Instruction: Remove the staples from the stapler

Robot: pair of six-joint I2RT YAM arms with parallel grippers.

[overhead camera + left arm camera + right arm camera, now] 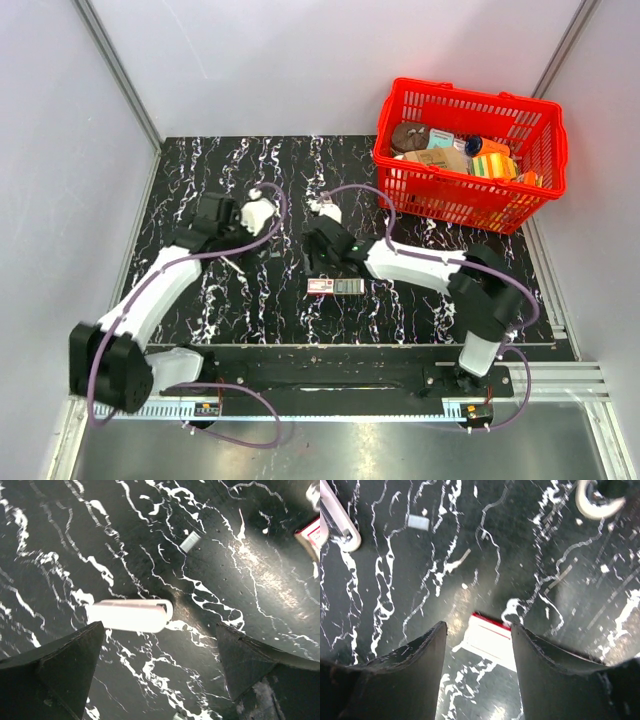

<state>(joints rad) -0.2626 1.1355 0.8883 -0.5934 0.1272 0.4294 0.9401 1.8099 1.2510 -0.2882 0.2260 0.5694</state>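
The white stapler (130, 616) lies flat on the black marbled table, just ahead of my left gripper (159, 630), which is open and empty above it. The stapler's end shows at the top left of the right wrist view (340, 525). A short grey strip, seemingly the staples (190, 541), lies loose on the table beyond the stapler; it also shows in the right wrist view (417, 522) and the top view (275, 262). My right gripper (478, 627) is open and empty, hovering over the red-and-white box (492, 640).
The red-and-white box (335, 287) lies mid-table, just near of my right gripper (325, 250). My left gripper (218, 232) is left of it. A red basket (470, 150) full of items stands at the back right. Another small grey bit (177, 716) lies near the left fingers.
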